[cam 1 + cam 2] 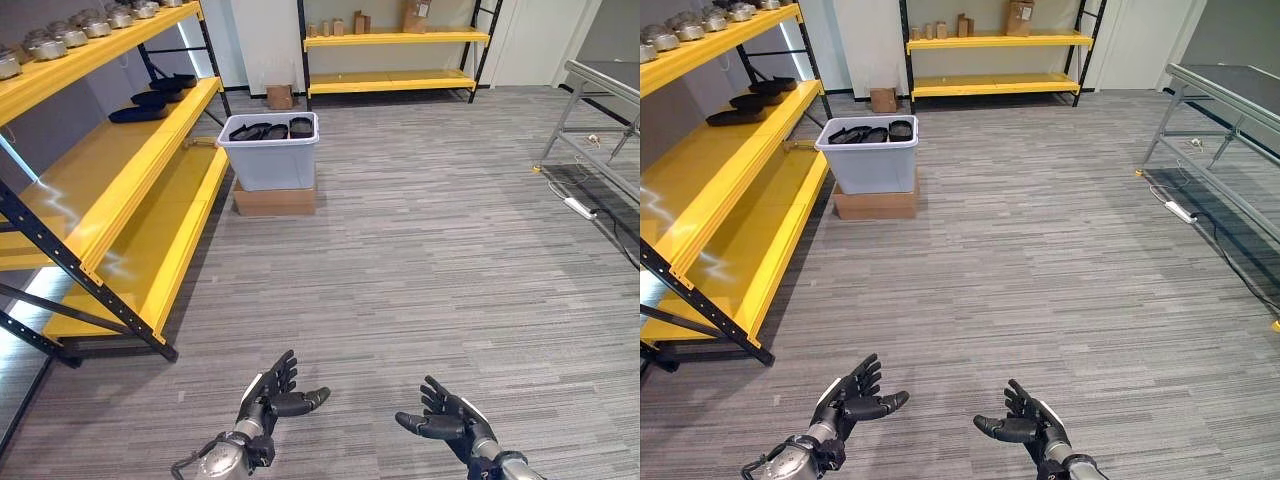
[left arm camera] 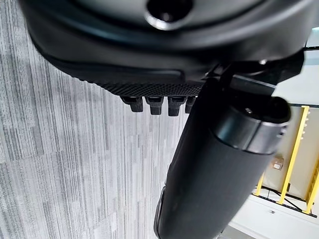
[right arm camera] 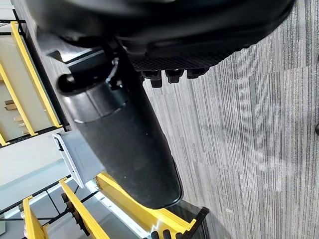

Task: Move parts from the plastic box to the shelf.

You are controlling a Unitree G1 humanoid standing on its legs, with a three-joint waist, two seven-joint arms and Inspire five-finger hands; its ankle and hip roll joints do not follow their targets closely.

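left hand [image 1: 268, 398] and right hand [image 1: 449, 418] both released and empty, grey floor [image 1: 420, 250] ahead, plastic box [image 1: 270, 150] beside yellow shelf [image 1: 120, 180]

Head eyes look down; wrist cameras see carpet [image 2: 75, 149] and shelves.

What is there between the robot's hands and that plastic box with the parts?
Just bare grey carpet, seen in the left eye view, from the left hand and right hand to the plastic box.
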